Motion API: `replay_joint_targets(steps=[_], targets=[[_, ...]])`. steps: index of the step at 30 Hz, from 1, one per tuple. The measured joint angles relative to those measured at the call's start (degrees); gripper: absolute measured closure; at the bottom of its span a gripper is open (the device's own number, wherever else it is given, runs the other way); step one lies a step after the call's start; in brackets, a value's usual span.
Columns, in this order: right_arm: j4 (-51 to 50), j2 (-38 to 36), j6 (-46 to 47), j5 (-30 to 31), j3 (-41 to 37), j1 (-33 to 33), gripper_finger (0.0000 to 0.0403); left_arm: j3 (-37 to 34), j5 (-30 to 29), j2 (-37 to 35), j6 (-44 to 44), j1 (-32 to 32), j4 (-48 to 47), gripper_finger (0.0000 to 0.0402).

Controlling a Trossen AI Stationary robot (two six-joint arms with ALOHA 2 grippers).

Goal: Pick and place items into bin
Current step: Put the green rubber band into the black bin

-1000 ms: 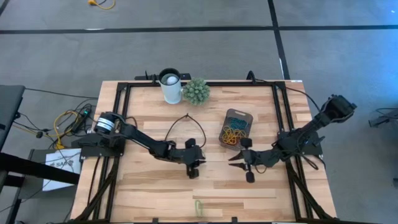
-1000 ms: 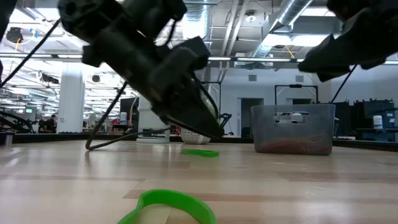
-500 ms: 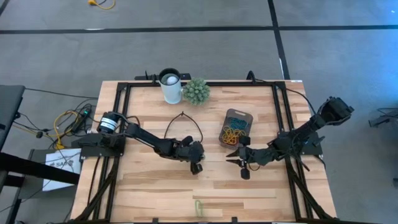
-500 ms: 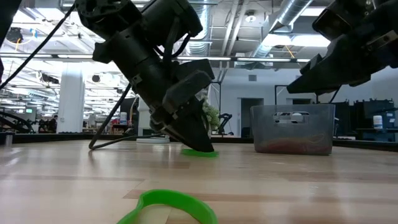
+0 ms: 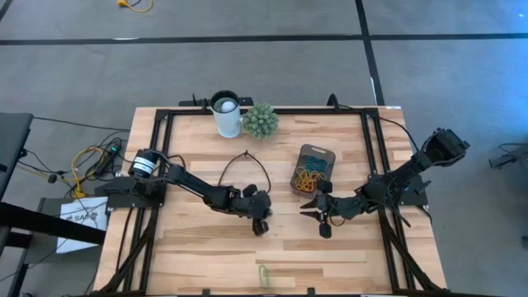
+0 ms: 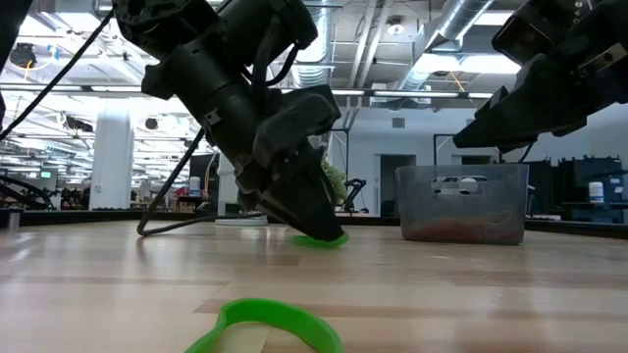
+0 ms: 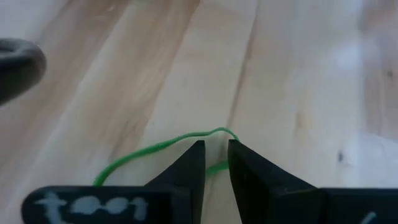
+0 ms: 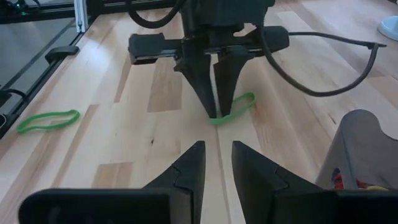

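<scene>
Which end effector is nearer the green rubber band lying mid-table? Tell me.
Left. The left end effector has its tips down on the green rubber band. The right end effector hovers off the wood, a gap away, beside the bin.

From above, the left gripper [image 5: 262, 224] covers the green rubber band [image 6: 319, 240] beneath it entirely. In the left wrist view that band's loop runs behind the fingers [image 7: 193, 168] and off the picture's edge. The second green band [image 6: 267, 326] near the table's front is cut by the low view's lower edge. The bin [image 8: 364, 149] is half cropped in the right wrist view, its contents [image 6: 461, 230] showing as bits of red and yellow through the opening in the wall
</scene>
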Motion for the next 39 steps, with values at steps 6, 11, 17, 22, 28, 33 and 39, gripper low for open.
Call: replay_joint_targets(steps=[6, 11, 17, 22, 28, 33, 39], targets=[[0.00, 0.00, 0.00, 0.00, 0.00, 0.00, 0.0330, 0.00, 2.49, 0.01, 0.70, 0.01, 0.83, 0.0342], [-0.02, 0.00, 0.00, -0.01, 0.00, 0.00, 0.0330, 0.00, 2.31, 0.01, 2.88, 0.01, 3.00, 0.0342], [-0.02, 0.00, 0.02, -0.02, 0.02, 0.00, 0.0330, 0.00, 4.78, 0.01, 3.61, 0.04, 6.32, 0.0342], [-0.19, 0.00, 0.02, 0.00, 0.02, 0.00, 0.0330, 0.00, 5.14, 0.01, 2.69, -0.33, 3.62, 0.0342], [-0.22, 0.00, 0.02, -0.02, 0.02, 0.00, 0.0330, 0.00, 1.51, 0.01, 1.73, -0.86, 1.48, 0.0342], [-0.22, 0.00, 0.02, -0.02, 0.02, 0.00, 0.0330, 0.00, 0.22, 0.01, 1.49, -1.44, 1.85, 0.0342], [-0.21, 0.00, 0.02, -0.01, 0.02, 0.00, 0.0330, 0.00, -0.11, 0.01, 1.46, -2.12, 1.93, 0.0342]])
